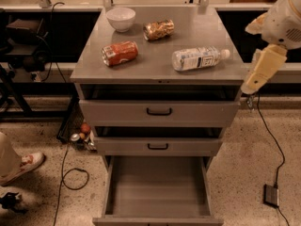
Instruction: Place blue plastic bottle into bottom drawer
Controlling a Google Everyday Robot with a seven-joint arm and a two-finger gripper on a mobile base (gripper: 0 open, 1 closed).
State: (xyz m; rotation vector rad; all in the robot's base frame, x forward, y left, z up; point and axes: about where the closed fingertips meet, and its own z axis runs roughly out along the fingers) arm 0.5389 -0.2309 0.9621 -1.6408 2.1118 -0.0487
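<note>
- Camera view, the gripper: the gripper (249, 85) hangs off the right side of the cabinet top (193, 29), its tip higher than that top's front right corner. It carries nothing. Whether it is open or closed cannot be told from here.
- Camera view, the bottle: the blue plastic bottle (200, 59) lies on its side on the cabinet top, to the left of the gripper and lower, near it but apart from it. Its white cap points toward the gripper.
- Camera view, the target: the bottom drawer (157, 185) is pulled well out, below the gripper and to its left. Its grey inside holds nothing that can be seen.
- Camera view, the rest: farther left of the gripper than the bottle lie an orange-red can (120, 53) and a gold-brown can (159, 29), with a white bowl (121, 19) at the back. The two upper drawers (159, 111) sit between the top and the open drawer, each only slightly out.
- Progress, as a judgement: the opening of the drawer looks done. Nothing else is; the bottle has not been grasped.
- What is left, as a judgement: reach left over the top, close on the bottle, lift it, carry it forward and down past the upper drawer fronts, and release it in the open drawer.
</note>
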